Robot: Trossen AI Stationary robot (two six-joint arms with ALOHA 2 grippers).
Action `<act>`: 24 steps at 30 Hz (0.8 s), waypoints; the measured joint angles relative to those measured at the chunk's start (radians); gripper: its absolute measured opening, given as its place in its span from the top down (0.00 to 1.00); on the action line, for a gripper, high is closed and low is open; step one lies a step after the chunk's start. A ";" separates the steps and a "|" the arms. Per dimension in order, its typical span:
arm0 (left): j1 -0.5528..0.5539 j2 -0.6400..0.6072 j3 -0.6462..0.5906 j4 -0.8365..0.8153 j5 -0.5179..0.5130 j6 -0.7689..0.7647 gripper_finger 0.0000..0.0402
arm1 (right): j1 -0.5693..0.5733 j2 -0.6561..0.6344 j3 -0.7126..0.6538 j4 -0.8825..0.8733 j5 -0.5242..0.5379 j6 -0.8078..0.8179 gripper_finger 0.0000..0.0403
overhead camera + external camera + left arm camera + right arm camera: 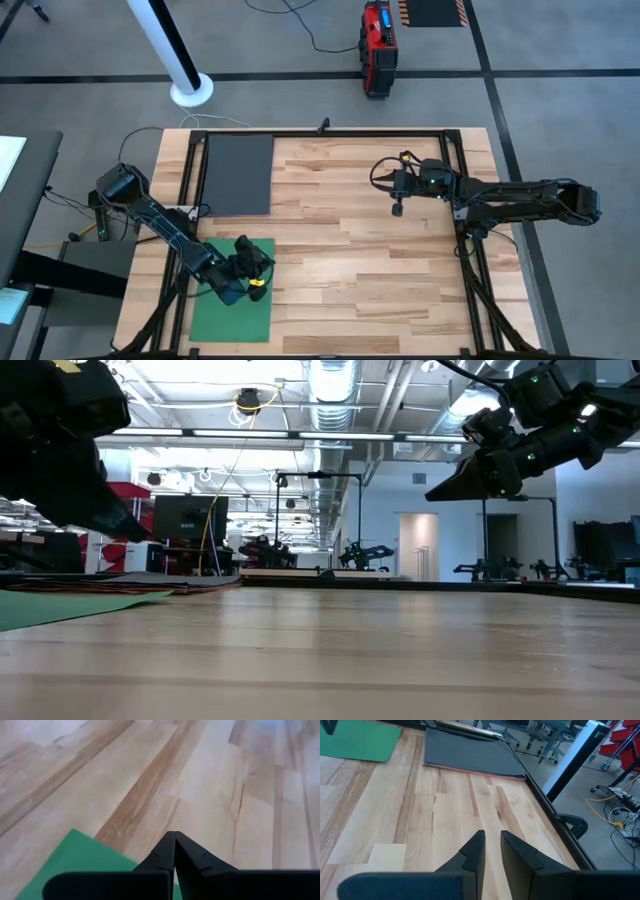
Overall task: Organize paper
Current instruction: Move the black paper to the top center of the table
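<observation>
My left end effector sits low over the green sheet, which lies flat at the near left corner of the tabletop. In the left wrist view its fingers are pressed together tip to tip, clenched, with the green sheet's corner just beneath them; I see nothing pinched between them. The left arm reaches in from the left edge, elbow bent, forearm angled down toward the sheet.

My right end effector hangs above the bare wood on the right half of the tabletop, well apart from any paper. Its fingers stand a narrow gap apart, released and holding nothing. The right arm stretches in nearly straight from the right side, wrist tipped downward.

The dark grey sheet tops a stack at the far left of the tabletop, with a purple edge showing under it in the right wrist view.
</observation>
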 joint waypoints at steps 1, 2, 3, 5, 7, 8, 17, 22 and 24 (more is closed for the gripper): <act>0.004 -0.018 -0.021 0.025 0.000 0.020 1.00 | 0.000 0.000 0.000 0.003 0.000 0.000 0.85; 0.009 -0.038 -0.038 0.038 0.000 0.037 1.00 | 0.000 0.000 0.000 0.008 0.000 0.000 0.85; 0.015 -0.056 -0.051 0.038 0.000 0.051 1.00 | 0.000 0.000 0.000 0.012 0.000 0.000 0.85; 0.036 -0.099 -0.074 0.007 0.005 0.080 1.00 | 0.000 0.000 0.000 0.014 0.000 0.000 0.85; 0.067 -0.148 -0.084 -0.058 0.019 0.103 1.00 | 0.000 0.000 0.000 0.015 0.000 0.000 0.85; 0.086 -0.172 -0.084 -0.093 0.034 0.109 1.00 | 0.000 0.000 0.000 0.015 0.000 0.000 0.85; 0.293 -0.318 -0.084 -0.317 0.084 0.379 1.00 | 0.000 0.000 0.000 0.014 0.000 0.001 0.85; 0.395 -0.319 -0.084 -0.338 0.161 0.482 0.95 | 0.000 0.000 0.000 0.007 0.000 0.001 0.85; 0.427 -0.319 -0.084 -0.338 0.179 0.506 0.91 | 0.000 0.000 0.000 0.007 0.000 0.001 0.85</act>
